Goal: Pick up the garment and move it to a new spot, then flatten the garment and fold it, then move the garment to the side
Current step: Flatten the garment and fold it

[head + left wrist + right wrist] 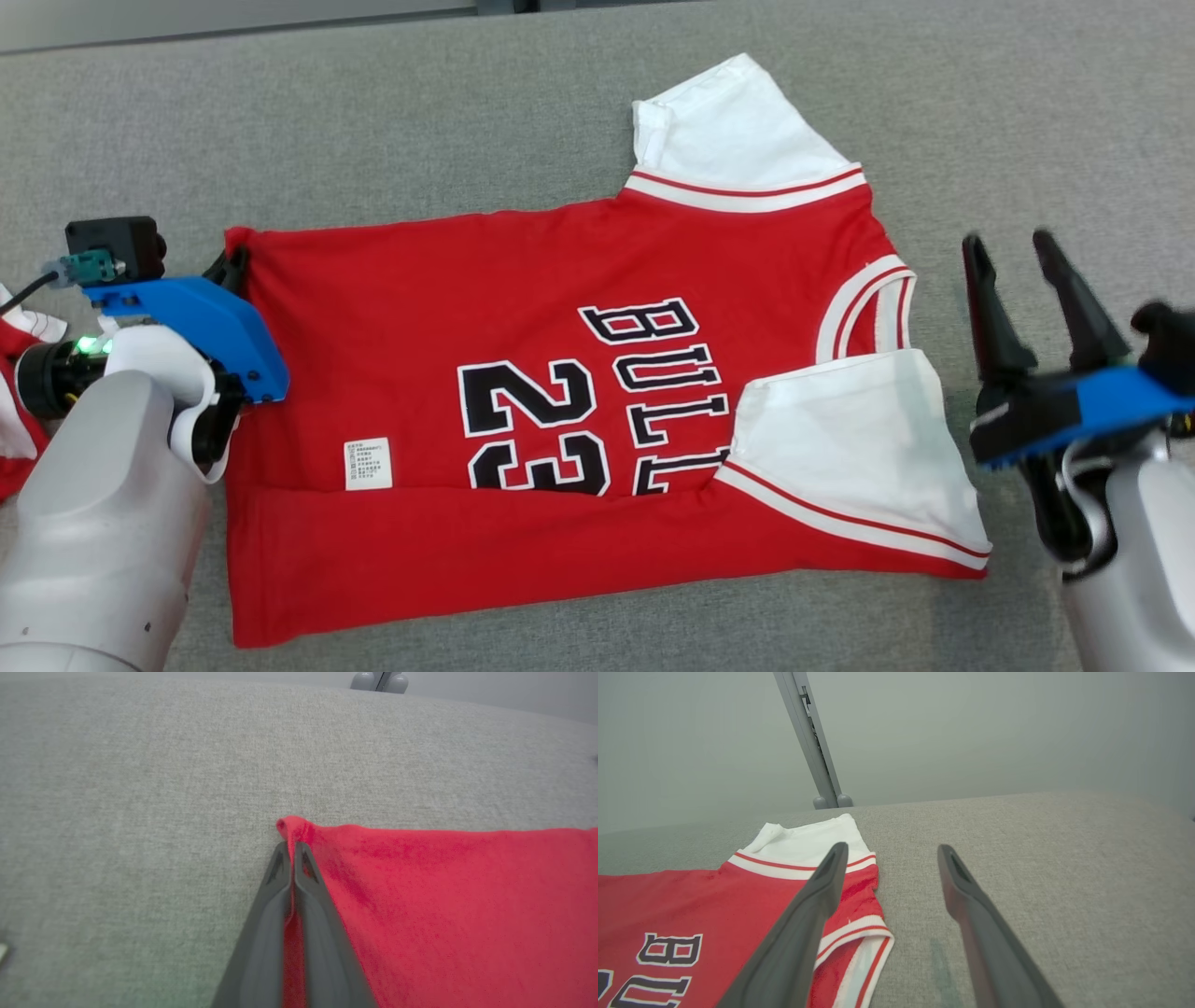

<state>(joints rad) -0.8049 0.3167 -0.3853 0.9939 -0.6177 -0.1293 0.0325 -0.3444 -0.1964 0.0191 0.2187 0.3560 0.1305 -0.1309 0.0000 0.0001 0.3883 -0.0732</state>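
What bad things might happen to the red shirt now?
1. The left gripper pinches the jersey at just one hem corner. If it pulls alone, the cloth may bunch or skew.
2. The right gripper is open beside the collar, holding nothing, so the folded-in white sleeve might flop open when the jersey moves.

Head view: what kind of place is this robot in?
Likely a robot lab or test room: a gray cloth-covered table, a metal post by a bare wall, the left gripper pinching a jersey.
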